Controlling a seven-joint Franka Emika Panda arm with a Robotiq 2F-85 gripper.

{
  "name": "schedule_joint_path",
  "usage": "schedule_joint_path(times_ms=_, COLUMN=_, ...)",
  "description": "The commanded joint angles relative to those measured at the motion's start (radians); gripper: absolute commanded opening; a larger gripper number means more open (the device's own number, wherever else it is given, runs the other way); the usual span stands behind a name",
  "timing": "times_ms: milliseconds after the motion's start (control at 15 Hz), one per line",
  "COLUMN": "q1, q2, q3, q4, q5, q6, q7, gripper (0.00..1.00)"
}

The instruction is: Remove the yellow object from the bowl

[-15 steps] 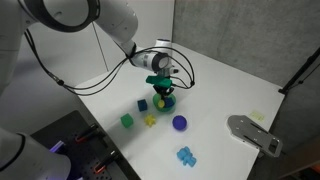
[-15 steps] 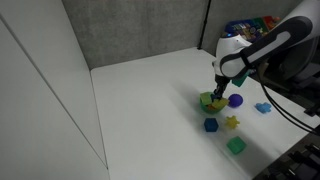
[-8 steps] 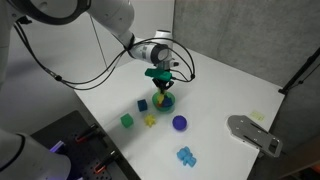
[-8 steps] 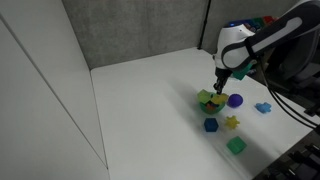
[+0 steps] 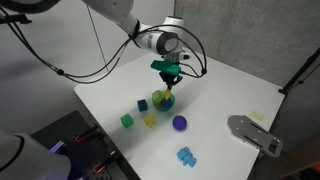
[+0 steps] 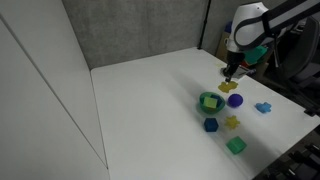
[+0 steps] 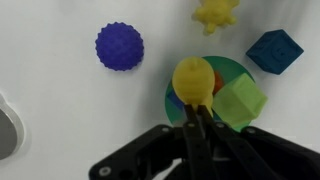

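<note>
A flat, matte white table (image 5: 230, 90) is seen in both exterior views, with the glossy white, rounded robot arm (image 5: 125, 22) reaching over it. A grey, flattened, paddle-shaped item (image 5: 254, 134) lies close to a table edge, near a corner.

Near the middle of the table, well away from every edge, a small round green bowl (image 7: 235, 72) is set; a pale green block (image 7: 238, 102) with flat faces is seen lying in it. Beside the bowl a dark purple ball (image 7: 120, 46) covered in small knobs is found, and on its other side a blue cube (image 7: 275, 50) with sharp edges.

A green cube (image 5: 127, 120) and a light blue lumpy piece (image 5: 185, 155) lie nearer the table's edges. A paler yellow jagged, star-like piece (image 7: 215, 12) is placed just in front of the bowl.

The black gripper (image 7: 197, 100) is seen with its two thin fingers pinched together on the small bright yellow, smooth, rounded toy piece (image 7: 193, 75). The piece is held in the air above the bowl, clear of its rim, as an exterior view (image 6: 228, 87) shows.
</note>
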Motion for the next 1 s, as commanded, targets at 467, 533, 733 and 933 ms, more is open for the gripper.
schedule_joint_path(times_ms=467, q1=-0.116, q2=-0.068, q3=-0.121, q4=-0.006, q5=0.025, q6=-0.017, q7=0.078, gripper=0.03)
schedule_joint_path(times_ms=533, q1=-0.125, q2=-0.072, q3=-0.13, q4=-0.005, q5=0.036, q6=-0.015, q7=0.095, gripper=0.32)
schedule_joint_path(times_ms=733, q1=-0.138, q2=-0.092, q3=-0.144, q4=-0.012, q5=0.057, q6=-0.006, q7=0.118, gripper=0.48)
schedule_joint_path(times_ms=933, q1=-0.136, q2=-0.11, q3=-0.147, q4=-0.017, q5=0.067, q6=-0.005, q7=0.136, gripper=0.73)
